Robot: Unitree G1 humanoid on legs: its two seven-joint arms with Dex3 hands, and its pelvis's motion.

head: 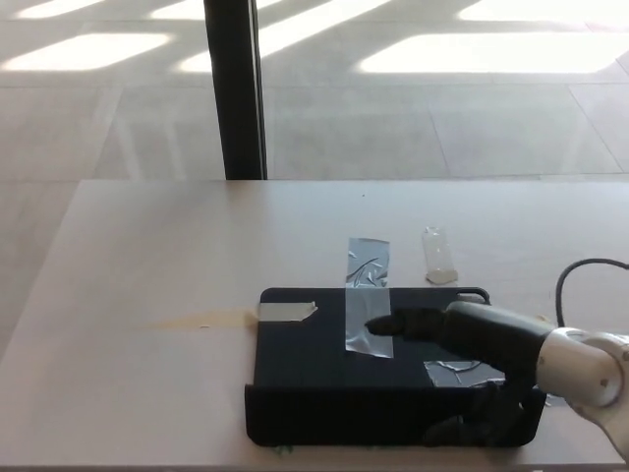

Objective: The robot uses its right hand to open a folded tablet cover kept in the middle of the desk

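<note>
In the head view I see the dark cover (324, 369) lying flat on the desk (147, 265), near its front edge, fixed with tape strips (368, 295). My right robot hand (470, 366) moves over the cover's right part, fingers (413, 323) stretched left, thumb low at the front flap. It grips nothing.

Cover (314, 364) lies mid-desk (147, 256) at the near edge, taped down. Right hand (462, 339) moves over its right half.
</note>
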